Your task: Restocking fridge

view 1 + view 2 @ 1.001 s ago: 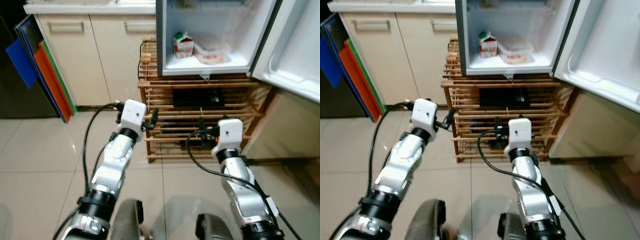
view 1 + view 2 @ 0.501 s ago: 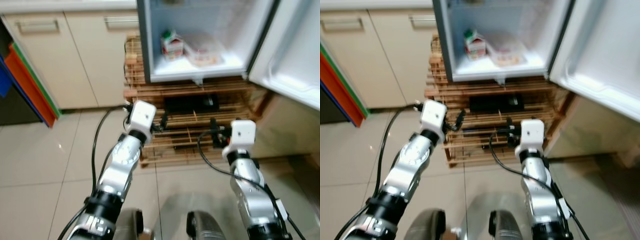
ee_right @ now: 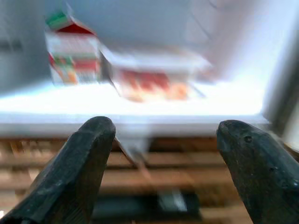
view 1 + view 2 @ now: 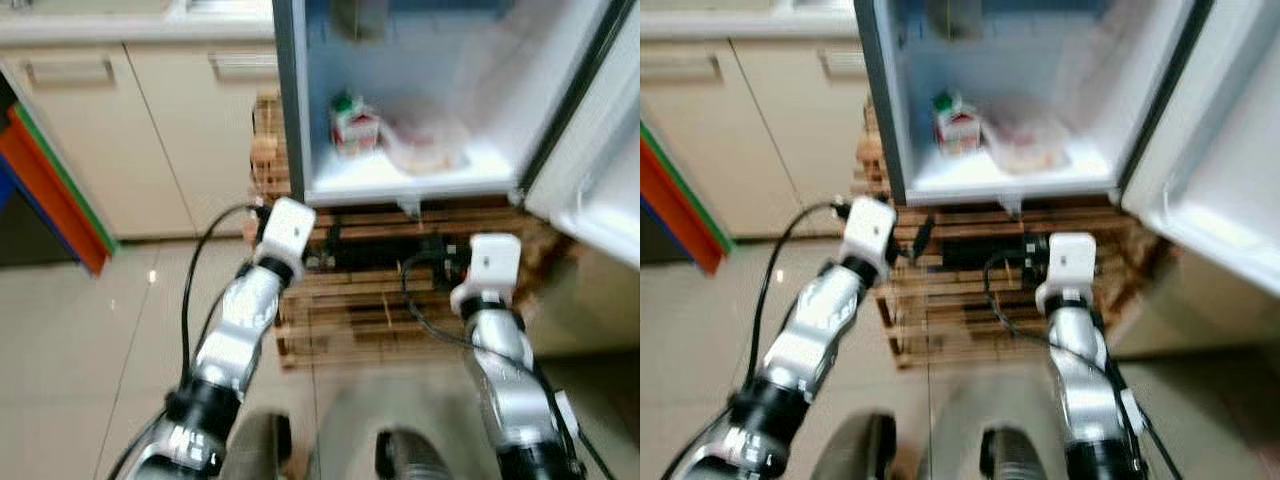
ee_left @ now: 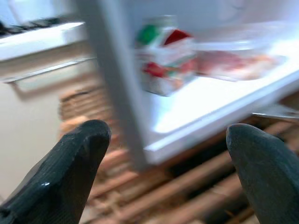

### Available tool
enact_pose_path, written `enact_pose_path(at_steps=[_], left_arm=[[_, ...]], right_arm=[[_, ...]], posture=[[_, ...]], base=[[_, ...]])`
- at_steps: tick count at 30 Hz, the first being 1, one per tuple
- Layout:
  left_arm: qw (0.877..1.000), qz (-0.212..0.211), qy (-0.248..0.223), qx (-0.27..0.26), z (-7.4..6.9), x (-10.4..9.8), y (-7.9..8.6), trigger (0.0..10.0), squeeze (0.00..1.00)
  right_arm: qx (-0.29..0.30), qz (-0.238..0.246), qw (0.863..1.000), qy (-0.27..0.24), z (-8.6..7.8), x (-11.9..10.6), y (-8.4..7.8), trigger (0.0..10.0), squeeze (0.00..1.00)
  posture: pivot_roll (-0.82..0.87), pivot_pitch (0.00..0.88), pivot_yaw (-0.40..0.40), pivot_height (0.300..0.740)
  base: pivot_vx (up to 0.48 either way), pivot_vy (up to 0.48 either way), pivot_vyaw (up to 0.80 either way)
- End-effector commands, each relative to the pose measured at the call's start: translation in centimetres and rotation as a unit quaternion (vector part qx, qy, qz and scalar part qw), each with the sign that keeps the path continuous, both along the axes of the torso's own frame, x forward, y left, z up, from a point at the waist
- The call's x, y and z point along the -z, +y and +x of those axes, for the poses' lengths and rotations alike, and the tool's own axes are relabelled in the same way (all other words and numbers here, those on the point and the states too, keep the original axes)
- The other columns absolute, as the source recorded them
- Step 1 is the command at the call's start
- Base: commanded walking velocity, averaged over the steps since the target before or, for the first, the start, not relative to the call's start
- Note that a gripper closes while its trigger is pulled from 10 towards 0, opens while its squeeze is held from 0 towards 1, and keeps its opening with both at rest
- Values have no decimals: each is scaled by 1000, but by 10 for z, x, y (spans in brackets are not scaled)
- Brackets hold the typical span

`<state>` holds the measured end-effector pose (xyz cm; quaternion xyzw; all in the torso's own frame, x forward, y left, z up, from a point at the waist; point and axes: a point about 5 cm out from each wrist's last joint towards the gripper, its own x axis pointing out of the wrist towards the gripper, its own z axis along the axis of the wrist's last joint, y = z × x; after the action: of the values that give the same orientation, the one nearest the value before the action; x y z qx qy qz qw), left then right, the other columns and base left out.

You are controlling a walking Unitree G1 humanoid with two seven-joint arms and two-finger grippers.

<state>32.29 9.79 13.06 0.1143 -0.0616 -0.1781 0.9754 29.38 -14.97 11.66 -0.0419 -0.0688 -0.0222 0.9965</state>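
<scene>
fridge nearer | left end effector, right end effector spread, empty | cabinets in head views

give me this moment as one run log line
fridge: open | inside: carton, clear food tray | left gripper: open, empty | right gripper: open, empty | view: blurred

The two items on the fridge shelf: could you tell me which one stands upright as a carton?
The milk carton, on the robot's left, stands upright with a green-and-red gabled top; the clear food tray beside it lies low and flat.

Slatted wooden rack on glossy floor tiles
</scene>
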Motion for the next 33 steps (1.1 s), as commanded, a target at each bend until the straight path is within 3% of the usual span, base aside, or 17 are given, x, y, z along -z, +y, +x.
enact_pose_path(at_steps=[1, 9, 16, 22, 26, 33], left_arm=[[1000, -3, -5, 1, 0, -4, -1, 10000, 0], [1000, -18, 12, 8, 1, -21, 1, 10000, 0], [1000, -3, 11, 8, -6, -22, 5, 10000, 0], [1000, -3, 23, 13, -10, -21, 5, 10000, 0], [999, 1, 28, 17, -15, -23, 9, 10000, 0], [999, 5, 35, 17, -21, -21, 9, 10000, 0]], right_arm=[[-5, -9, 1000, -25, 4, -12, 1, 10000, 0], [-4, 0, 999, -44, 24, -29, 3, 10000, 0], [-60, 15, 998, -31, 35, -33, 20, 10000, 0], [-54, 52, 997, -22, 41, -38, 21, 10000, 0], [-109, 92, 990, -3, 49, -47, 40, 10000, 0], [-173, 76, 982, 14, 61, -48, 59, 10000, 0]], posture=[[64, 54, 48, 645], [102, 122, 82, 645], [127, 157, 87, 645], [136, 185, 82, 645], [151, 229, 92, 645], [161, 232, 85, 645]], base=[[0, 0, 0], [0, 0, 0], [0, 0, 0], [0, 0, 0], [0, 0, 0], [0, 0, 0]])
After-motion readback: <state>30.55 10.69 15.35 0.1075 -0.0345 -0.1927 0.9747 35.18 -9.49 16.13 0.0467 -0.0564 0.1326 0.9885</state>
